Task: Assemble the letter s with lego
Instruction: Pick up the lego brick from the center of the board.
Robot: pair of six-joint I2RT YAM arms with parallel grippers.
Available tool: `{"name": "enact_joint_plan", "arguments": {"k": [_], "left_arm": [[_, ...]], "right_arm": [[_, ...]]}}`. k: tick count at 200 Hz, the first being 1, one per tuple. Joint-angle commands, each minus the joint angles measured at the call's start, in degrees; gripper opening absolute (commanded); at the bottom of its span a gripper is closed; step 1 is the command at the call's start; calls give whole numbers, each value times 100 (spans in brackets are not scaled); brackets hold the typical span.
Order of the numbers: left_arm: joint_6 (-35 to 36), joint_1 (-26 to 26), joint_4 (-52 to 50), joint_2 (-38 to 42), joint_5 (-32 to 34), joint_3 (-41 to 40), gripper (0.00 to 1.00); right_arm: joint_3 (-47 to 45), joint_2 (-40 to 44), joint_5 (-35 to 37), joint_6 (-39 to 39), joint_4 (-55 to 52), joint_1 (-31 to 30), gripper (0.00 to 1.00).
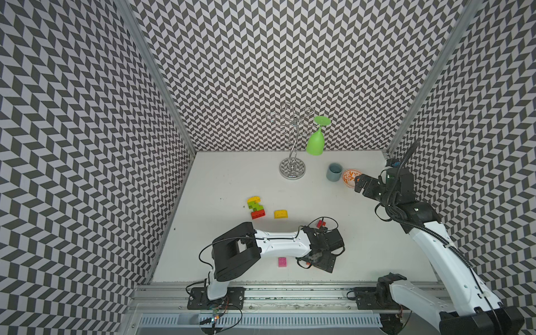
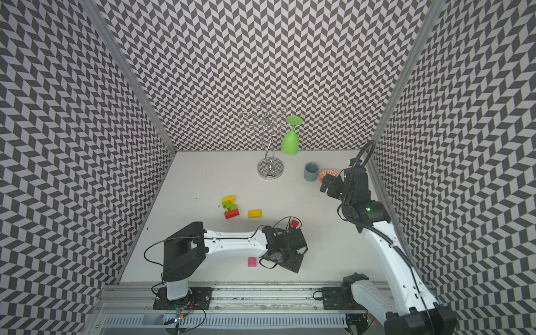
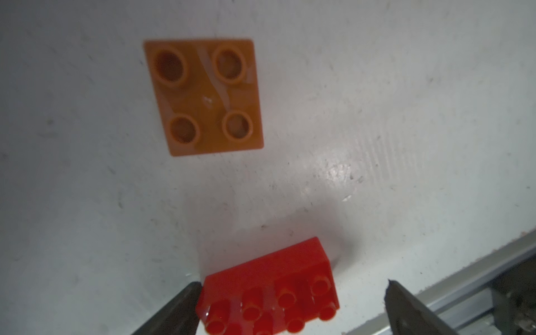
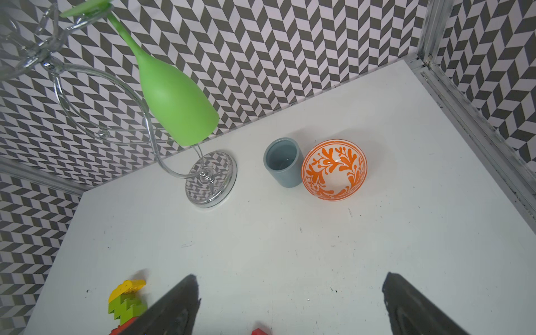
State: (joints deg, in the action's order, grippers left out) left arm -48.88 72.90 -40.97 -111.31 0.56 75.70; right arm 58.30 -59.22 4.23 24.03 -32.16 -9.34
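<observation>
In both top views a small lego stack (image 1: 255, 207) (image 2: 230, 207) of yellow, lime green and red bricks stands left of centre. A loose yellow brick (image 1: 281, 214) lies to its right, and a small red brick (image 1: 320, 223) further right. A pink brick (image 1: 282, 262) rests beside my left gripper (image 1: 317, 262), which points down near the table's front. In the left wrist view that gripper (image 3: 290, 307) is open around a long red brick (image 3: 269, 290); one finger (image 3: 174, 313) touches it and the other stands apart. An orange brick (image 3: 203, 97) lies beyond. My right gripper (image 1: 358, 184) (image 4: 290, 304) hangs open and empty at the back right.
A wire glass rack (image 1: 292, 168) with a hanging green glass (image 1: 315, 142) stands at the back. A grey cup (image 1: 334, 172) and an orange patterned bowl (image 4: 333, 169) sit beside it, beyond my right gripper. A metal rail (image 3: 464, 275) runs along the table's front edge.
</observation>
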Motion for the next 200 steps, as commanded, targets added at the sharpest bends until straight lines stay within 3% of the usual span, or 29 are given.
{"name": "enact_joint_plan", "arguments": {"k": [1,31,64,120,148,200], "left_arm": [[-295,40,-327,-177,126,121,98],[-386,31,-341,-292,198,95,92],[-459,5,-428,-416,312,143,74],[-434,-110,-856,-311,760,310,55],[-260,-672,-990,106,1110,246,51],[295,-1834,-598,298,968,221,47]], "right_arm": [[-143,86,-217,-108,57,56,99],[-204,134,-310,-212,105,90,99],[-267,222,-450,-241,176,105,99],[-284,236,-609,-245,228,105,98],[-276,232,-820,-250,249,101,97],[-397,148,-1077,-232,349,101,96]]}}
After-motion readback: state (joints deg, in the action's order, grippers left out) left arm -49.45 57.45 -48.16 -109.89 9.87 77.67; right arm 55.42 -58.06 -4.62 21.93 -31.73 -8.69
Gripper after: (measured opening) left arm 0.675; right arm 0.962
